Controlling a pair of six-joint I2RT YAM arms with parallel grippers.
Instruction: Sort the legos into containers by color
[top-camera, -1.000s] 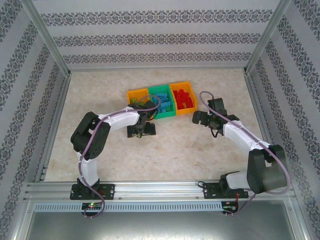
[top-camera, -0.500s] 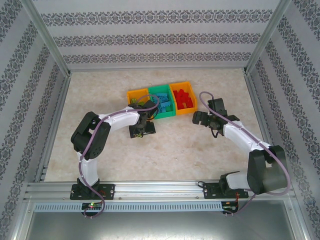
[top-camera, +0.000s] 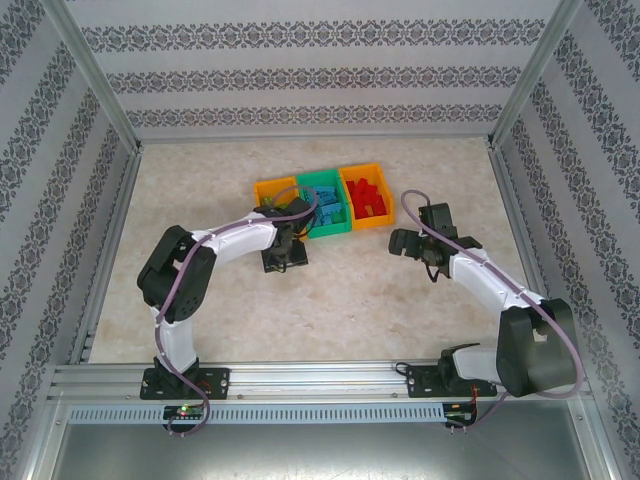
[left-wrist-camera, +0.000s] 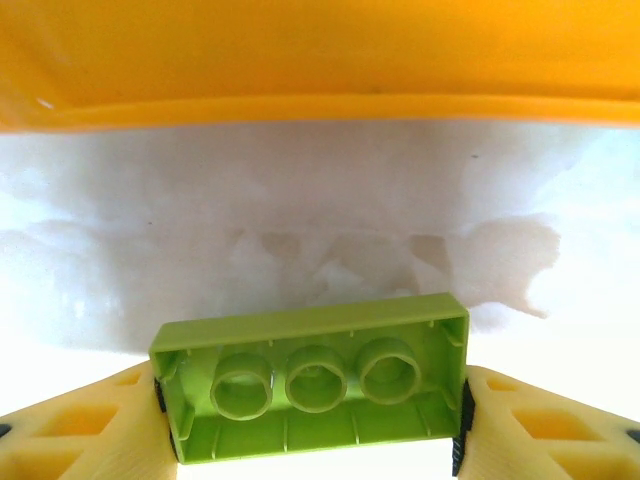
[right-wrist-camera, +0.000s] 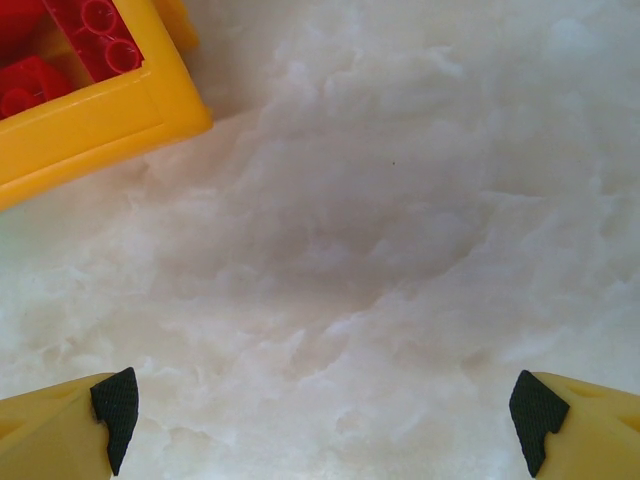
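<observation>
Pinching a small lime-green rectangular plastic brick (left-wrist-camera: 315, 380) off the pale tabletop (left-wrist-camera: 320, 220), the left end effector (left-wrist-camera: 312, 410) likely next lifts it toward 12 o'clock into the orange-yellow plastic bin (left-wrist-camera: 320, 60) just beyond, while the right end effector (right-wrist-camera: 325, 410) hangs spread wide.

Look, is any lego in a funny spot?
One lime green lego sits outside the orange-yellow bin, not inside it. Its hollow underside is showing, and it is pinched in the left gripper.

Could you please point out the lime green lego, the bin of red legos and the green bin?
lime green lego (left-wrist-camera: 312, 375): left wrist view, hollow underside.
bin of red legos (right-wrist-camera: 100, 115): right wrist view, rim.
green bin (top-camera: 318, 175): top view, far rim.
</observation>
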